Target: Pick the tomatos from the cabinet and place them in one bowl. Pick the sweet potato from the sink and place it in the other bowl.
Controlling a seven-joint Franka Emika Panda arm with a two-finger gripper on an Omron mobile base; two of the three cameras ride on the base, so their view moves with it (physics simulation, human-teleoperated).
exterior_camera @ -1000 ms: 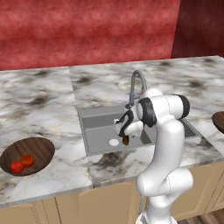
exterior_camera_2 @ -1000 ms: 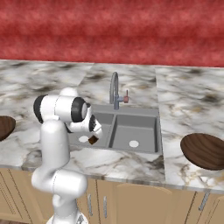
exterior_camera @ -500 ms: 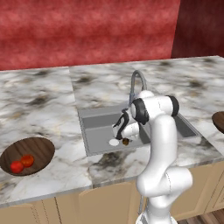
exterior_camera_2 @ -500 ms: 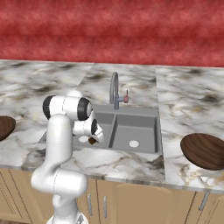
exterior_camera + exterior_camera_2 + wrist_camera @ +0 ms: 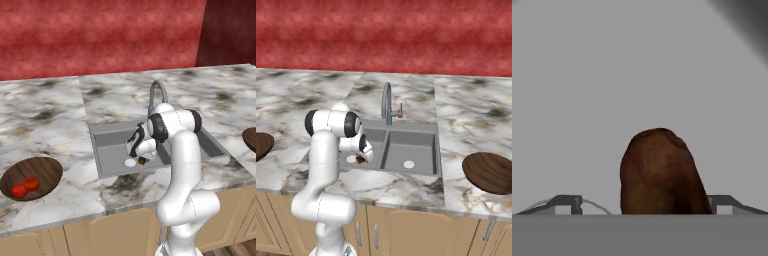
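The sweet potato [image 5: 659, 172], brown and lumpy, lies on the floor of the sink's [image 5: 112, 142] left basin, next to the round drain. My gripper [image 5: 139, 158] is down in that basin, open, with a finger [image 5: 567, 202] on each side of the sweet potato [image 5: 143, 161]. A gap shows on one side; the other finger stands close to it. Two red tomatos [image 5: 26, 187] sit in the dark wooden bowl [image 5: 47, 170] on the counter to the left. The other bowl [image 5: 488, 172] stands on the counter right of the sink [image 5: 408, 145]. The cabinet is out of view.
A curved grey faucet [image 5: 155, 92] rises behind the sink, just behind my arm. Marble counter [image 5: 45, 120] runs along both sides, with a red wall behind. Tan cupboard fronts [image 5: 406, 230] lie below the counter edge.
The arm has dropped and reached further into the left basin, bringing the gripper down around the sweet potato. The fingers have drawn in slightly.
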